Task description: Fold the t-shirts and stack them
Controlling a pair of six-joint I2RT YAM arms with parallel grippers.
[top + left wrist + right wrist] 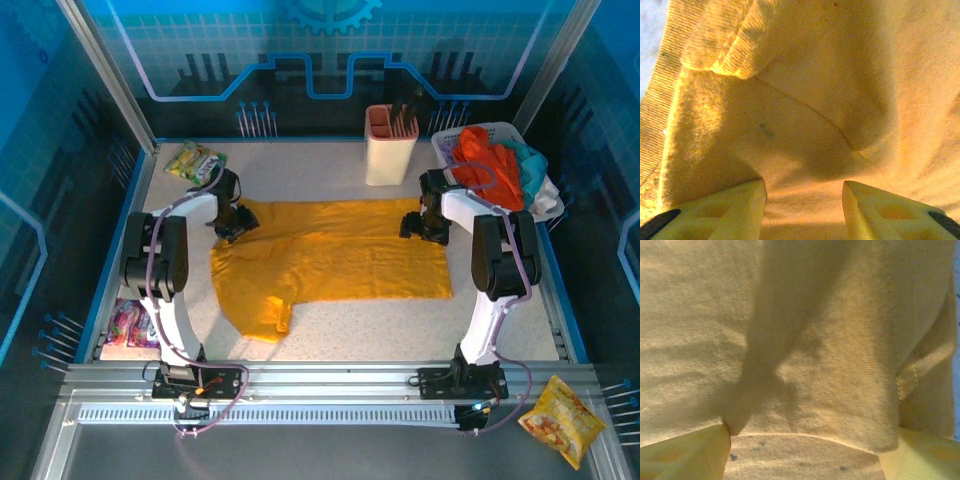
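The mustard-yellow t-shirt (340,255) lies spread across the table, one sleeve folded toward the near left. My left gripper (234,220) sits low at the shirt's far-left edge. In the left wrist view that gripper (804,202) is open, and bunched yellow cloth (805,100) with a ribbed band lies between and ahead of its fingers (735,210). My right gripper (420,222) is down at the shirt's far-right corner. It (807,457) is wide open, straddling the cloth's edge (815,390), with another layer of speckled yellow cloth showing under the hem.
A white basket (445,148) at the back right holds orange-red (490,160), teal (528,160) and whitish shirts. A beige holder (390,148) stands behind the yellow tee. A green-yellow snack packet (195,160) lies back left, a colourful packet (135,322) near left, an orange snack bag (560,420) off the table.
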